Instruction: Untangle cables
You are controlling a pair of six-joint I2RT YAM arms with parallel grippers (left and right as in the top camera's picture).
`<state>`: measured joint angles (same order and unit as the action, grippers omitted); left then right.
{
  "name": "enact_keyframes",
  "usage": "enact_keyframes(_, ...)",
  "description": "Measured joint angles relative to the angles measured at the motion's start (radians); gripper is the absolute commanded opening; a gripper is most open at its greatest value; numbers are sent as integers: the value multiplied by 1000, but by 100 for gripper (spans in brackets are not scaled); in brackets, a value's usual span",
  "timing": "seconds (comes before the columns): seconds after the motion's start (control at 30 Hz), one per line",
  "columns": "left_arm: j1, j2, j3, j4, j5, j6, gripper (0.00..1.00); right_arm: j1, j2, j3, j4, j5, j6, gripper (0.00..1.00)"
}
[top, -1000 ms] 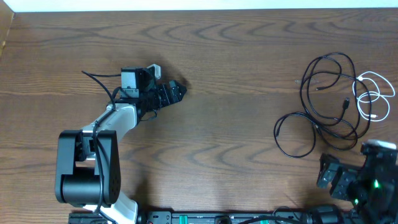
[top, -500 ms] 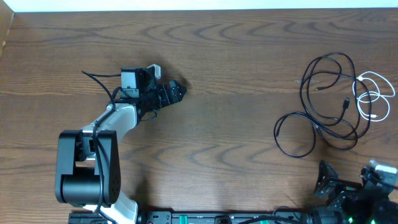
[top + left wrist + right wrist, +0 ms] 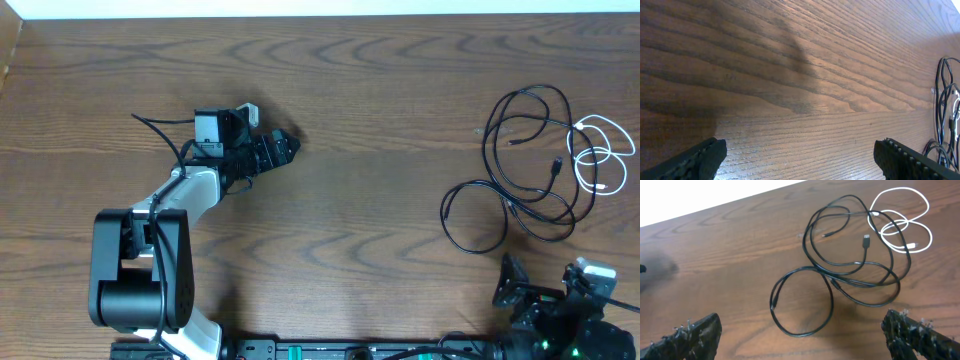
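Overhead: cables [image 3: 530, 165] lie tangled at 3 o'clock on the table [image 3: 380, 220], black loops overlapping, white cable [image 3: 580, 160] on their right edge. Right gripper [image 3: 512, 285] at 5 o'clock, near them, jaws released, likely staged to grab. Left gripper [image 3: 285, 147] toward 10 o'clock, well apart, jaws released, empty.
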<state>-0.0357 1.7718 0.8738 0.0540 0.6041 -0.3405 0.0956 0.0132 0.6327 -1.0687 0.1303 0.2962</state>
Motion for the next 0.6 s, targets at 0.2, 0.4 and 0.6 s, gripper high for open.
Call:
enact_keyframes(0.2, 0, 0, 0, 0, 0, 0, 100, 0, -1, -75, 320, 0, 0, 99)
enact_keyframes(0.4, 0, 0, 0, 0, 0, 0, 100, 0, -2, -179, 760, 0, 0, 99)
enact_keyframes(0.6, 0, 0, 0, 0, 0, 0, 100, -1, -2, -275, 723, 0, 1, 99)
